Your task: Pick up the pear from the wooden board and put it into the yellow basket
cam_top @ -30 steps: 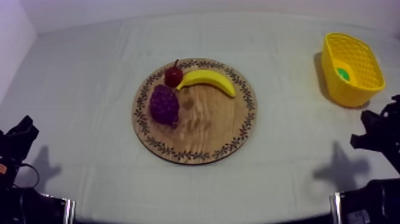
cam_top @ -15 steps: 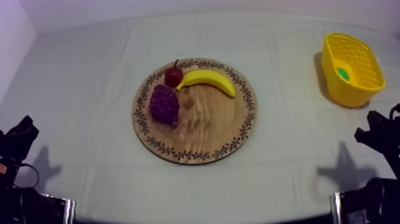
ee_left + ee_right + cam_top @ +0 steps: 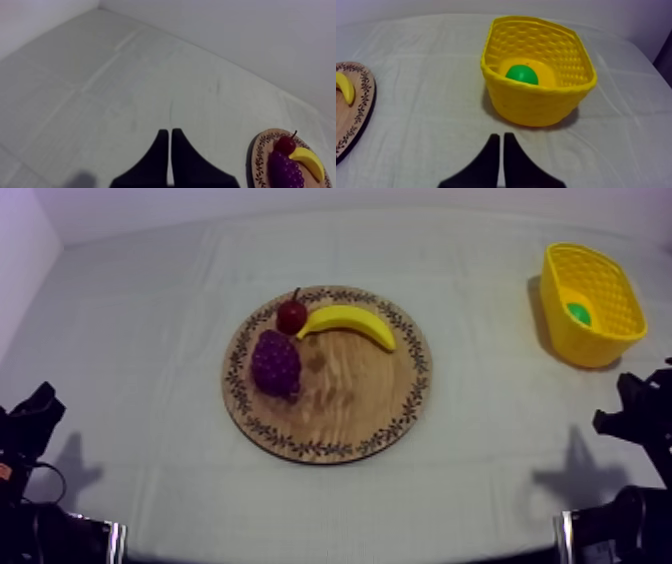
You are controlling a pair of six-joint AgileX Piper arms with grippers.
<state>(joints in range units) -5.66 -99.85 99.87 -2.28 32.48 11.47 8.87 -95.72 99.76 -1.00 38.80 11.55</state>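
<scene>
A worktop (image 3: 140, 318) under a grey-white cloth, seen from above. At its centre lies a round wooden board (image 3: 350, 403) with a patterned rim. Three toy fruits sit on the board. A small red fruit (image 3: 291, 316) with a stem is at 11 o'clock. A banana (image 3: 350, 320) curves from 12 to 2 o'clock, and its left tip is just beside the red fruit. A bunch of purple grapes (image 3: 275, 364) is at 9 o'clock, right under the red fruit. The lower and right parts of the board are bare wood.

A yellow basket (image 3: 592, 348) stands well apart from the board, at about 2 o'clock from it, near the worktop's right edge. The pear (image 3: 576, 312) lies down inside the basket, with a rounded green part showing above the near wall.

The left claw (image 3: 167, 132) sits low at 8 o'clock of the worktop. Its two black fingers are pressed together into a narrow wedge with nothing between them, and they point over bare cloth with the board off to one side. The right claw (image 3: 499, 136) sits low at 4 o'clock. Its fingers are likewise pressed together on nothing, and they point at the basket, apart from it.
</scene>
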